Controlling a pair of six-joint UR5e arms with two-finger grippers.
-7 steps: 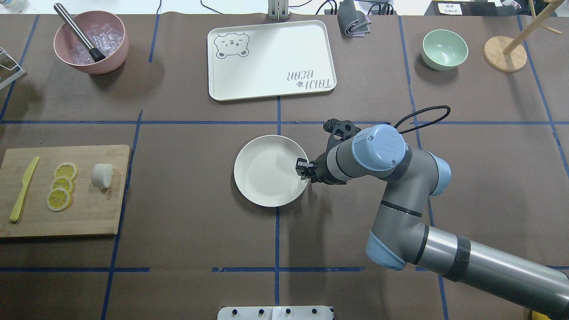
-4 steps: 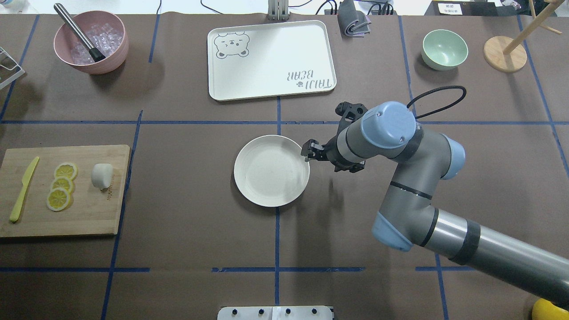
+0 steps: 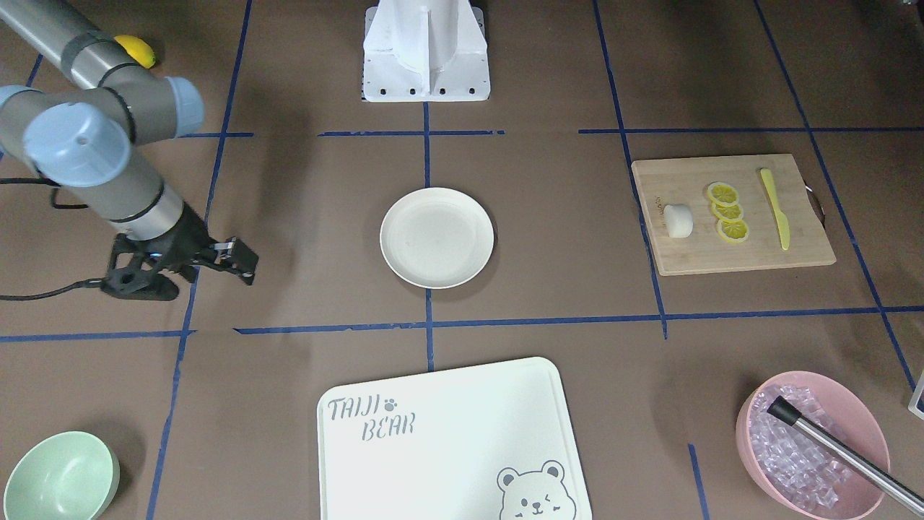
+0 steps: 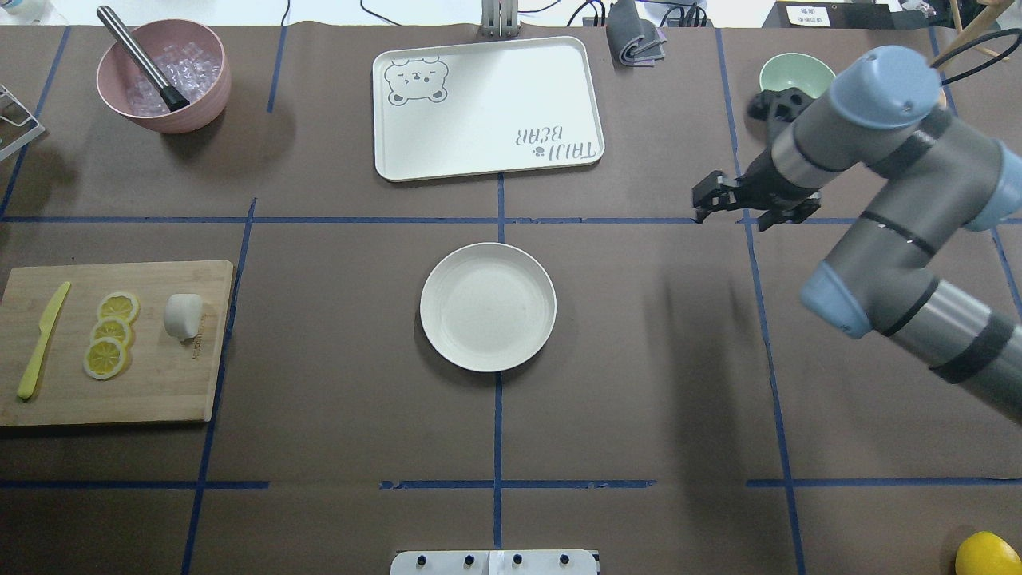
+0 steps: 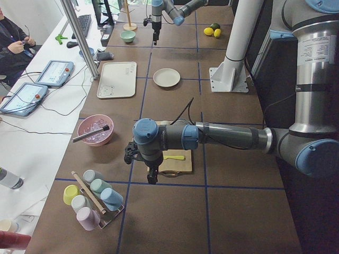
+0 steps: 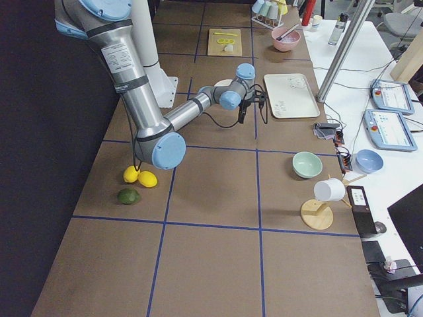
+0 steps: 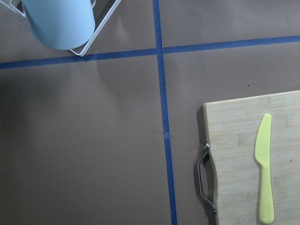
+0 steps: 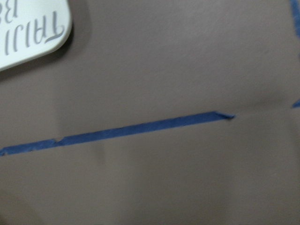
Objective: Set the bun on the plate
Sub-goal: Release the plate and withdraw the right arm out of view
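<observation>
The bun [image 4: 183, 315] is a small white roll lying on the wooden cutting board [image 4: 120, 383] at the table's left, beside the lemon slices [image 4: 112, 331]. The empty cream plate [image 4: 488, 307] sits at the table's centre, seen too in the front-facing view as plate [image 3: 437, 237] with the bun [image 3: 678, 220] far off. My right gripper [image 4: 704, 204] hangs open and empty above the bare table, well right of the plate. My left gripper [image 5: 151, 177] shows only in the exterior left view, pointing down by the board's outer end; whether it is open I cannot tell.
A yellow knife [image 4: 44, 339] lies on the board's left part. At the back stand a pink bowl of ice [image 4: 164, 76], the bear-printed tray [image 4: 487, 104] and a mint-green bowl [image 4: 786, 76]. A cup rack [image 5: 90, 196] stands left of the board.
My right gripper has come off the plate's right rim and swung up and away to the right and back. The plate stays in place; the bun has not moved.
</observation>
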